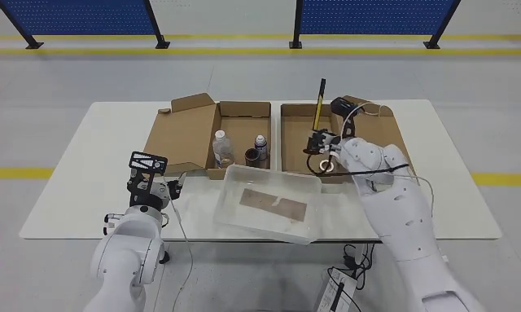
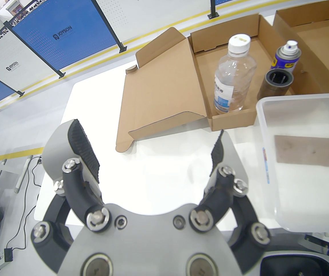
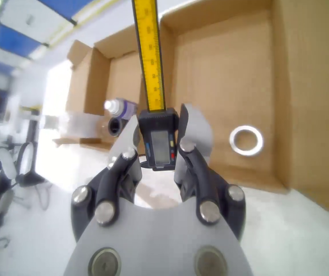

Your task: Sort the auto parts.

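Note:
My right gripper (image 3: 158,124) is shut on a digital caliper (image 3: 158,145), whose yellow scale (image 3: 148,41) sticks out away from the wrist. In the top view the caliper (image 1: 318,116) hangs over the right cardboard box (image 1: 297,116). A silver metal ring (image 3: 246,140) lies on that box's floor. The left cardboard box (image 2: 267,38) holds a clear water bottle (image 2: 233,78), a blue spray can (image 2: 286,58) and a dark metal cylinder (image 2: 275,83). My left gripper (image 2: 150,145) stands open over the table near its front left, nothing between its fingers.
A clear plastic bin (image 1: 269,202) with a brown card inside sits at the table's front middle, in front of both boxes. The left box's lid flap (image 1: 175,137) lies open to the left. Blue partition panels stand behind the table.

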